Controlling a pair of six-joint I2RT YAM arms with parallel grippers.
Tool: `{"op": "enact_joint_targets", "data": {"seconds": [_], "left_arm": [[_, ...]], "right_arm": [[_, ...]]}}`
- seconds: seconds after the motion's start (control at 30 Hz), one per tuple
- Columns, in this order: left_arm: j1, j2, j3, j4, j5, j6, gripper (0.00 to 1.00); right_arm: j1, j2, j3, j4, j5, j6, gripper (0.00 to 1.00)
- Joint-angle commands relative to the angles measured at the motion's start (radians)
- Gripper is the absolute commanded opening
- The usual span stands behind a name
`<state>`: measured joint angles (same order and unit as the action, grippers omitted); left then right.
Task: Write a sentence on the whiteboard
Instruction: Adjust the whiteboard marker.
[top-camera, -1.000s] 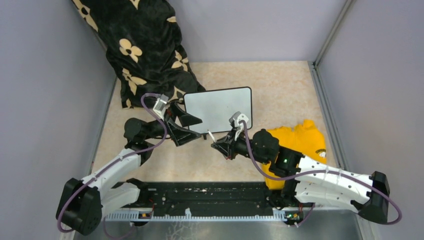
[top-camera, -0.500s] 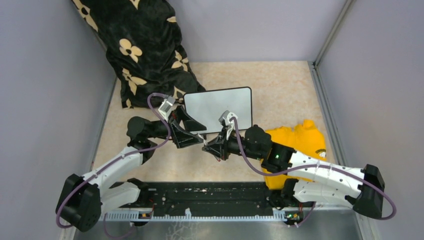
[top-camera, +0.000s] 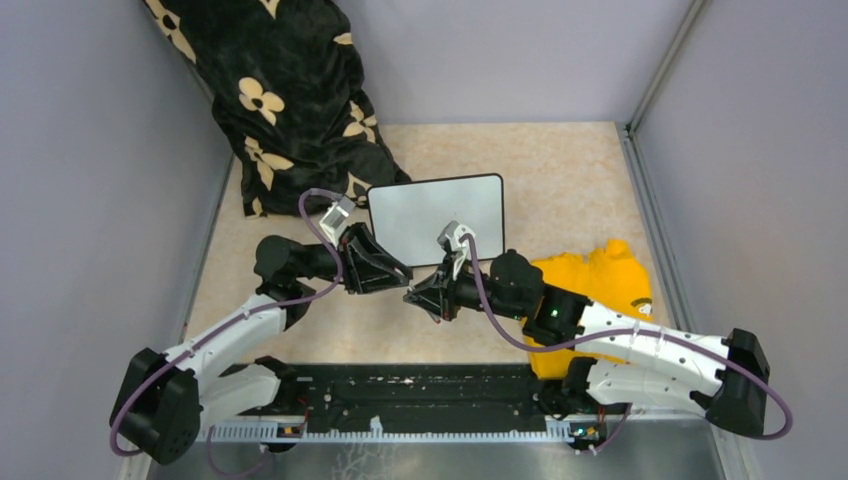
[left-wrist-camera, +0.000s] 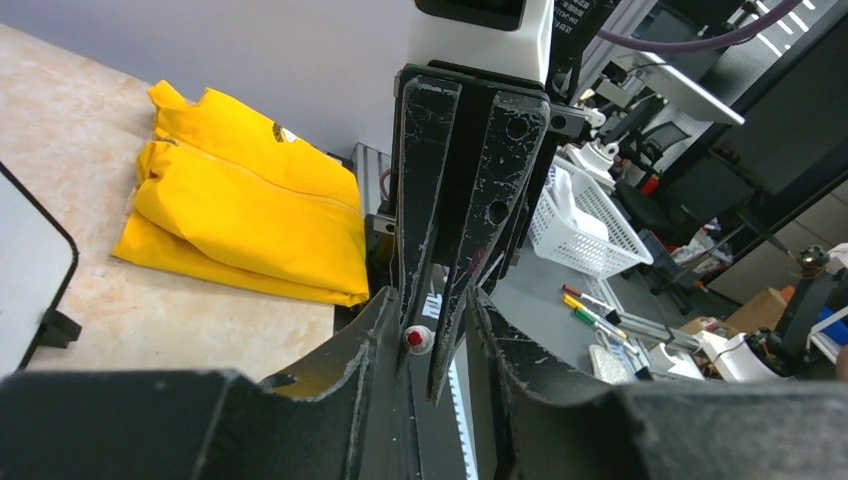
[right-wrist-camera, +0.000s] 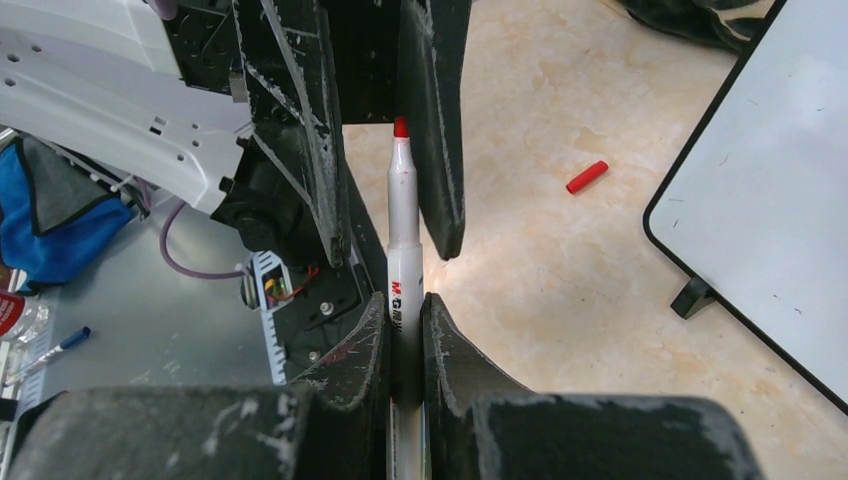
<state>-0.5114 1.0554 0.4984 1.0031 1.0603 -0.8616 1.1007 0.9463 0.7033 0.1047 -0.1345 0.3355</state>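
The whiteboard (top-camera: 437, 215) stands on the beige table with a blank face; its edge also shows in both wrist views (right-wrist-camera: 770, 200) (left-wrist-camera: 25, 270). The sentence is not in view. My right gripper (right-wrist-camera: 404, 305) is shut on a white marker (right-wrist-camera: 404, 250) whose bare red tip points at my left gripper (top-camera: 398, 272). The two grippers meet in front of the board's near-left corner. My left gripper (left-wrist-camera: 430, 300) straddles the marker tip (left-wrist-camera: 414, 339) and the right fingertips. One of its fingers (right-wrist-camera: 435, 120) lies against the tip, and a gap remains on the other side.
A red marker cap (right-wrist-camera: 587, 176) lies on the table near the board's foot. A folded yellow garment (top-camera: 590, 280) lies beneath and behind the right arm. A black floral cloth (top-camera: 290, 100) hangs at the back left. Grey walls close three sides, and a black rail (top-camera: 420, 395) runs along the near edge.
My right gripper carried the marker left, up to the left gripper. The left jaws narrowed from wide open to a small gap around the marker's tip.
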Motion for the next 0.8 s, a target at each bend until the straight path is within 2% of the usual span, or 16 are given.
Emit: {"op": "enact_joint_targets", "data": {"seconds": [0.0,0.13,0.33,0.47,0.5,0.63,0.7,0.73,0.77], "left_arm": [[-0.013,0.005,0.020,-0.022,0.039,0.025,0.35],[-0.020,0.008,0.021,-0.022,0.045,0.024,0.29],[-0.021,0.009,0.023,-0.025,0.037,0.020,0.00],[-0.021,0.014,0.006,0.044,-0.016,-0.045,0.00],[-0.021,0.016,0.002,0.084,-0.036,-0.075,0.00],[-0.021,0.002,-0.009,0.200,-0.151,-0.170,0.00],[-0.020,-0.023,-0.009,0.208,-0.222,-0.183,0.00],[-0.021,-0.039,-0.009,0.204,-0.259,-0.184,0.00],[-0.021,-0.055,-0.011,0.189,-0.306,-0.185,0.00]], "right_arm": [[-0.007,-0.032,0.031,0.056,0.022,0.002,0.00],[-0.006,-0.032,0.028,0.056,0.024,0.000,0.00],[-0.007,-0.029,0.025,0.058,0.006,-0.003,0.00],[-0.007,-0.029,0.034,0.058,0.001,0.013,0.00],[-0.007,-0.030,0.038,0.058,0.008,0.021,0.04],[-0.006,-0.067,0.028,0.107,0.057,0.084,0.42],[-0.006,-0.096,0.013,0.143,0.094,0.130,0.55],[-0.007,-0.110,0.005,0.160,0.113,0.152,0.66],[-0.007,-0.129,-0.001,0.183,0.129,0.169,0.72]]}}
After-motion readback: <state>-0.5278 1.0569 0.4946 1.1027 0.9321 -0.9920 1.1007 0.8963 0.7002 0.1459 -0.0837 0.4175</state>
